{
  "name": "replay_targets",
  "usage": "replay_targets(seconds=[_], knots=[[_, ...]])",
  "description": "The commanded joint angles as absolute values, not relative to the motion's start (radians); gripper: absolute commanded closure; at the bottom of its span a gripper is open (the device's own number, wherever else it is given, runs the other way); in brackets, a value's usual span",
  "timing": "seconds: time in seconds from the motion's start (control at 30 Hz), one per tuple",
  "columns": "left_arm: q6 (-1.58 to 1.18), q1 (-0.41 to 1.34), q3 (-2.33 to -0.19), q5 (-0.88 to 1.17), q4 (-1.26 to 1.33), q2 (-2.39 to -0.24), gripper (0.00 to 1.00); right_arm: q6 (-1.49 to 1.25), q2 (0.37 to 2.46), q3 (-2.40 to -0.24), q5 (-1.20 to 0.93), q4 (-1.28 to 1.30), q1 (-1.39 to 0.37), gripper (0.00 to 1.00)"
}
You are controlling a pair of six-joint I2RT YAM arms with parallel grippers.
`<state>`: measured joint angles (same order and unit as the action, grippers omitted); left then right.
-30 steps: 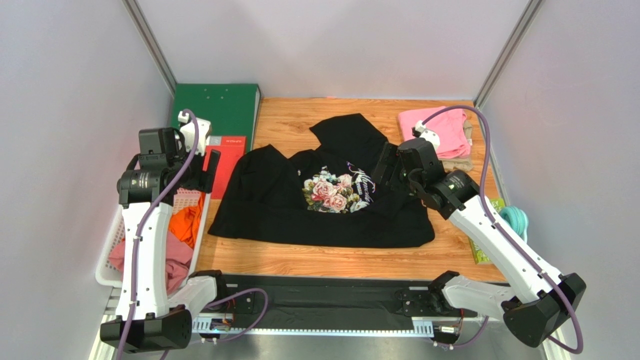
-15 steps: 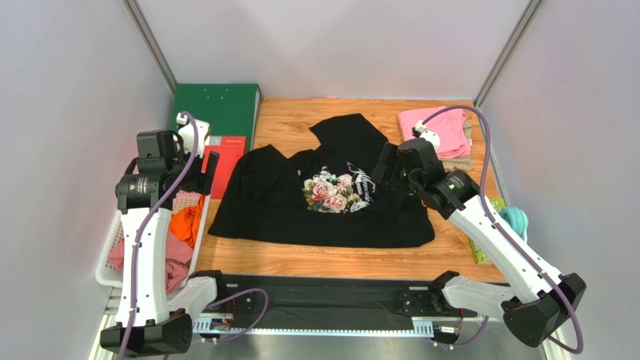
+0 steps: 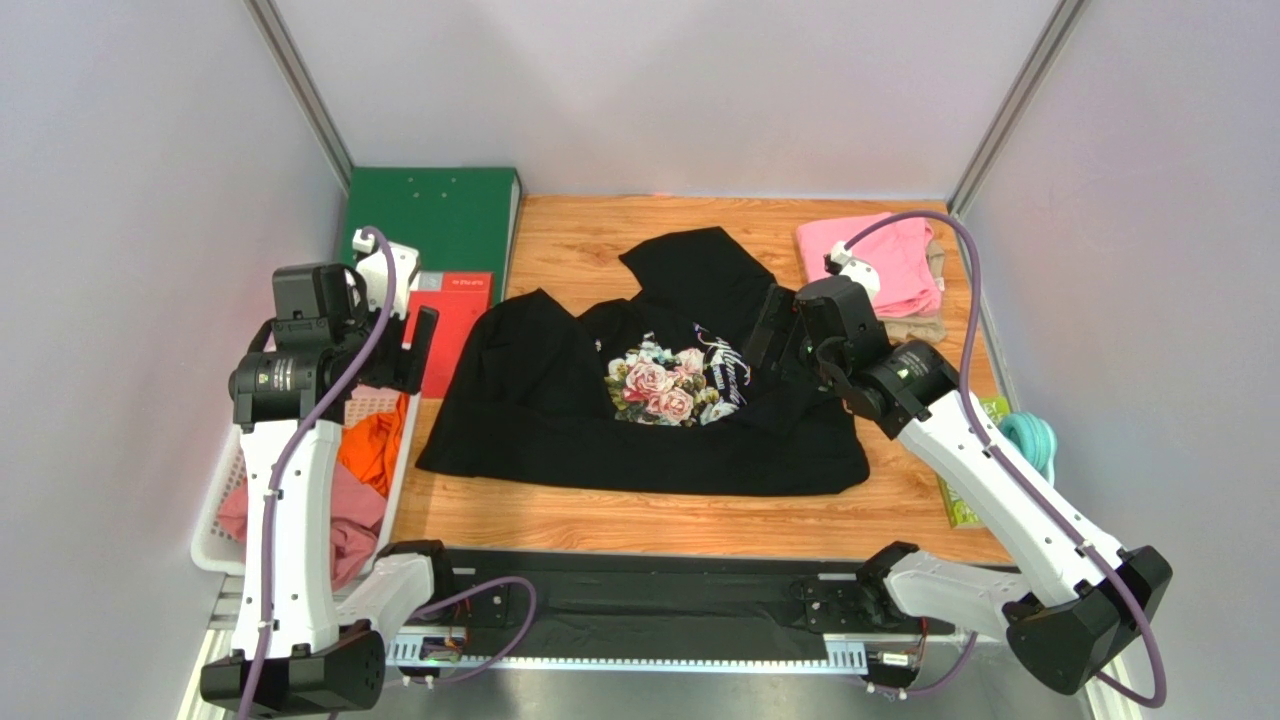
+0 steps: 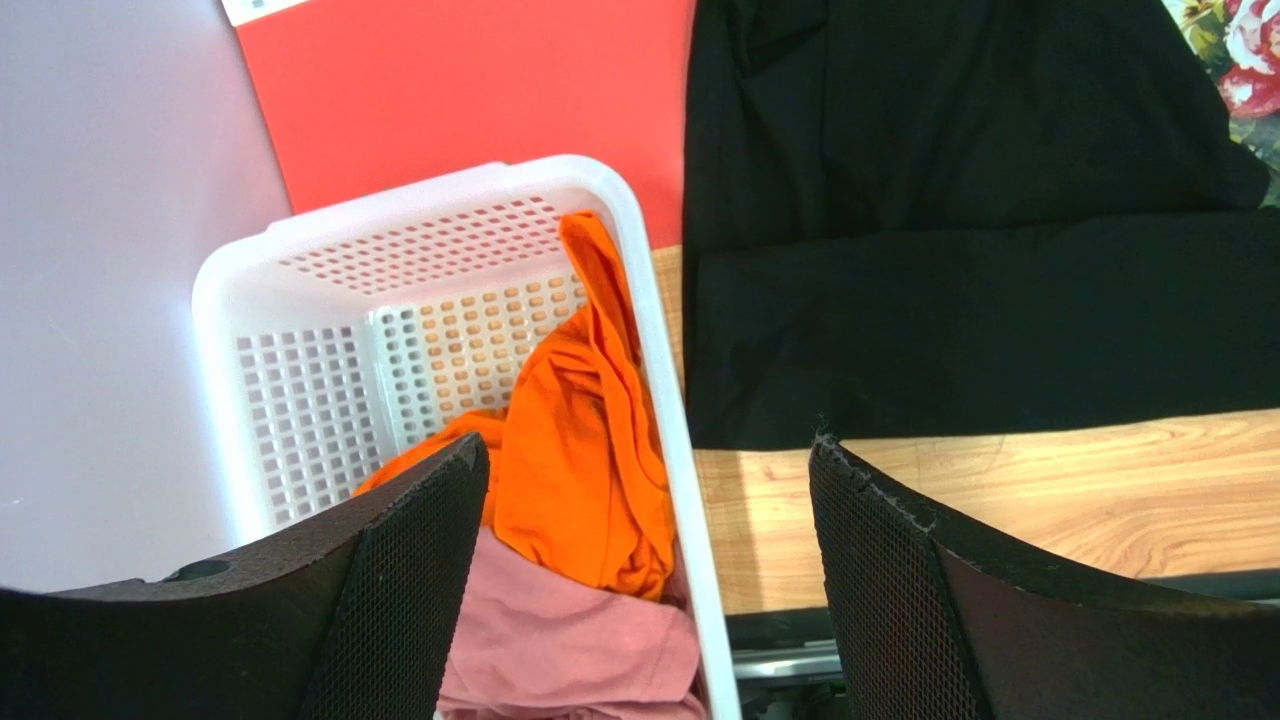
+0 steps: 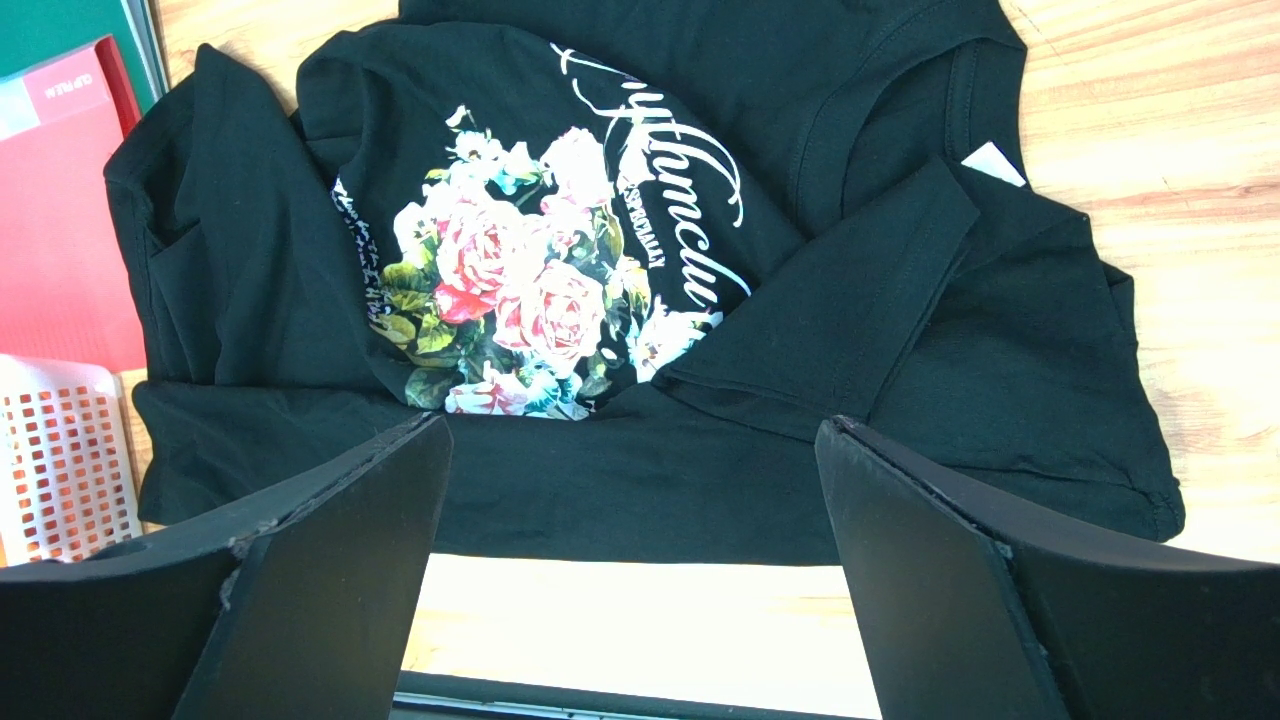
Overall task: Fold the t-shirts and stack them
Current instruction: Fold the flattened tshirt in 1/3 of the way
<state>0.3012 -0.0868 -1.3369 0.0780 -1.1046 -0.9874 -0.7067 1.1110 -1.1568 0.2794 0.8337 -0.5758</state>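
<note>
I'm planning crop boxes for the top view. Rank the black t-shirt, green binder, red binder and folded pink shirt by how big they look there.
1. black t-shirt
2. green binder
3. folded pink shirt and red binder: near alike, the binder partly hidden by the left arm, so unranked.

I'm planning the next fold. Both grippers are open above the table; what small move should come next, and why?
Probably lower the right gripper onto the near edge of the black t-shirt and pinch it. That shirt lies spread with one sleeve folded in, its near edge sits right below the open jaws, and the left gripper hangs over the basket rim.
</note>
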Motion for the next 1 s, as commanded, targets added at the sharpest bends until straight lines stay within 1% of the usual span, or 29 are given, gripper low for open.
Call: replay_targets(seconds=[0.0, 0.47, 0.97], knots=[[0.314, -0.089, -1.348, 0.092, -1.127, -0.969, 0.16, -0.713, 1.101, -1.178, 0.301, 0.822, -0.583, 0.0], [0.316, -0.089, -1.301, 0.106, -1.115, -0.933, 0.16, -0.718, 1.088, -1.155, 0.308, 0.821, -0.584, 0.0], [0.314, -0.09, -1.327, 0.124, -1.14, -0.933, 0.16, -0.721, 1.075, -1.161, 0.304, 0.824, -0.583, 0.0]])
